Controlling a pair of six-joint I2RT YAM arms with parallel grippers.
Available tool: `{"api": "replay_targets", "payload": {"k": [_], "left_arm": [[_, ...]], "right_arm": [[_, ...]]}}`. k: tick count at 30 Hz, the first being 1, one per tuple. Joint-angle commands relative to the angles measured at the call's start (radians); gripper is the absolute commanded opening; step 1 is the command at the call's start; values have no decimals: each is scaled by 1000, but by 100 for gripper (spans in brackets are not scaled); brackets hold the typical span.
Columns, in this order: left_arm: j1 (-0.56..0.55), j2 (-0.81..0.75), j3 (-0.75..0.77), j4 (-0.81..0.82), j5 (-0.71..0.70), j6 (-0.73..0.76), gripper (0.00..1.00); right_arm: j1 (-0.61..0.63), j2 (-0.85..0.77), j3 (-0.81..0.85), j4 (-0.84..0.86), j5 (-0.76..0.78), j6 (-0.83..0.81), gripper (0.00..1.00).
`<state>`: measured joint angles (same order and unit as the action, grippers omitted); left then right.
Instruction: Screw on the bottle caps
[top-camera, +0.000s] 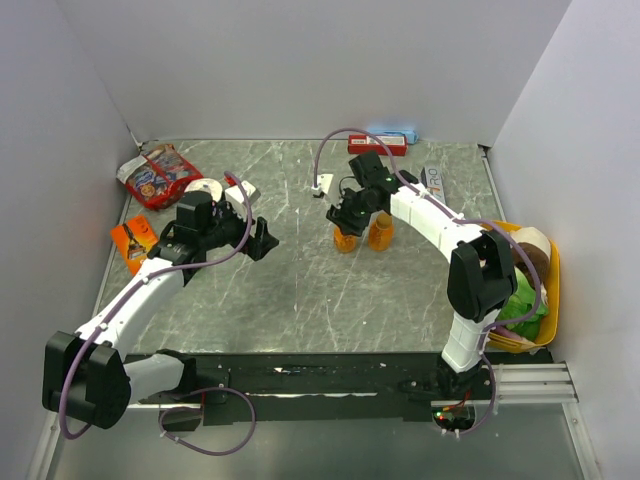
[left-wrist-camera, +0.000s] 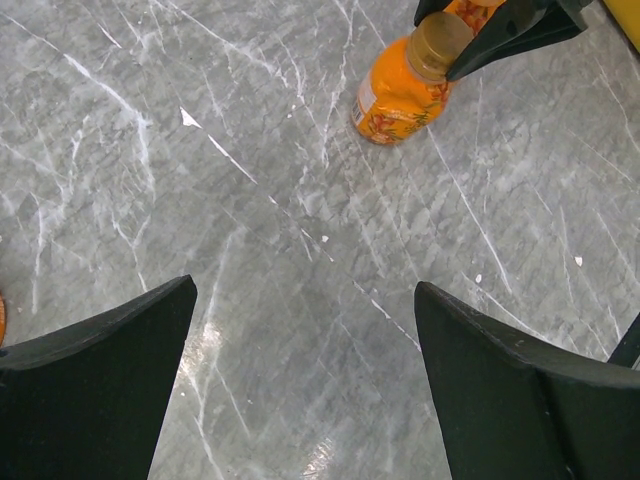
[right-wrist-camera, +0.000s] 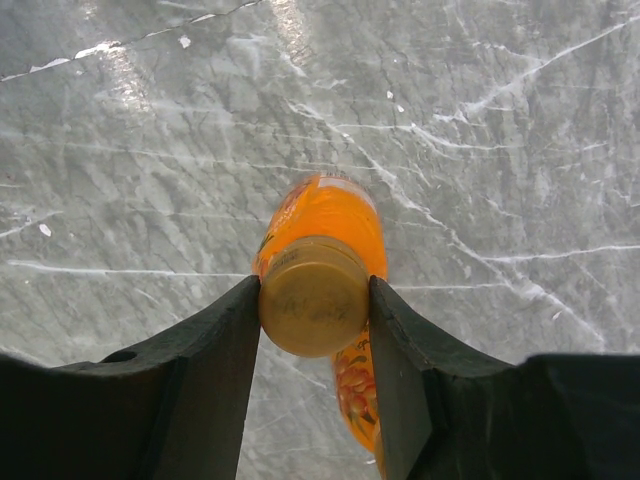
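Contact is plainest from the right wrist, where the right gripper (right-wrist-camera: 313, 300) has its two black fingers (right-wrist-camera: 215, 370) pressed against either side of a dull gold-brown bottle cap (right-wrist-camera: 313, 295). The cap sits on the neck of an orange bottle (right-wrist-camera: 330, 215) standing on the grey marble-patterned table (right-wrist-camera: 480, 120). A slice of flower-printed orange low between the fingers looks like the second bottle (right-wrist-camera: 356, 395), though I cannot be sure. Only the overhead view sets the scene: both bottles stand close side by side toward the far middle of the table, the gripped one on the left, its neighbour just to the right, and that one's top is a gold-brown cap. The left gripper (top-camera: 262, 240) hangs well apart to the left, jaws spread wide with nothing between them. Its wrist camera adds a slanted look at the held bottle, with a small white label patch on the side, the print too small to read. Along the edges, the overhead view alone shows a red snack bag (top-camera: 158, 178), a toilet-paper roll (top-camera: 203, 187), a red box (top-camera: 377, 144), a yellow basket (top-camera: 553, 270) and a white card (top-camera: 435, 180) whose dark letters are only partly legible.
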<state>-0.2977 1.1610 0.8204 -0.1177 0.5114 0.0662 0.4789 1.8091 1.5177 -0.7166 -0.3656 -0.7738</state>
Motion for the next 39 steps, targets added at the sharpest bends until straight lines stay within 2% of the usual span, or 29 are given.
{"api": "replay_targets", "payload": {"k": [1, 8, 15, 18, 19, 24, 28, 30, 32, 33, 34, 39], "left_arm": [[3, 0, 40, 24, 36, 7, 96], [3, -3, 29, 39, 38, 4, 96], [3, -4, 23, 55, 47, 0, 96], [3, -3, 23, 62, 49, -2, 96], [3, -3, 23, 61, 50, -2, 96], [3, -6, 14, 79, 55, -9, 96], [3, -14, 10, 111, 18, -45, 96], [3, -17, 13, 115, -5, -52, 96], [3, -17, 13, 157, -30, -59, 96], [3, -15, 14, 164, -31, -59, 96], [3, -15, 11, 171, -28, -55, 96], [3, -47, -15, 190, -62, -108, 96]], "right_arm": [[-6, -16, 7, 32, -9, 19, 55], [-6, -5, 19, 26, -1, 34, 67], [-6, -17, 22, 37, 2, 34, 71], [-8, -30, 35, 20, -22, 36, 85], [-8, -37, 35, 16, -59, 30, 99], [-6, -106, 67, -29, -197, 54, 99], [-6, -188, 87, 32, -265, 199, 99], [1, -252, 58, 118, -150, 301, 99], [27, -299, 44, 209, -14, 468, 99], [39, -309, 39, 215, 146, 508, 99], [52, -318, 39, 209, 202, 559, 99], [69, -439, -59, 167, 273, 519, 99]]}}
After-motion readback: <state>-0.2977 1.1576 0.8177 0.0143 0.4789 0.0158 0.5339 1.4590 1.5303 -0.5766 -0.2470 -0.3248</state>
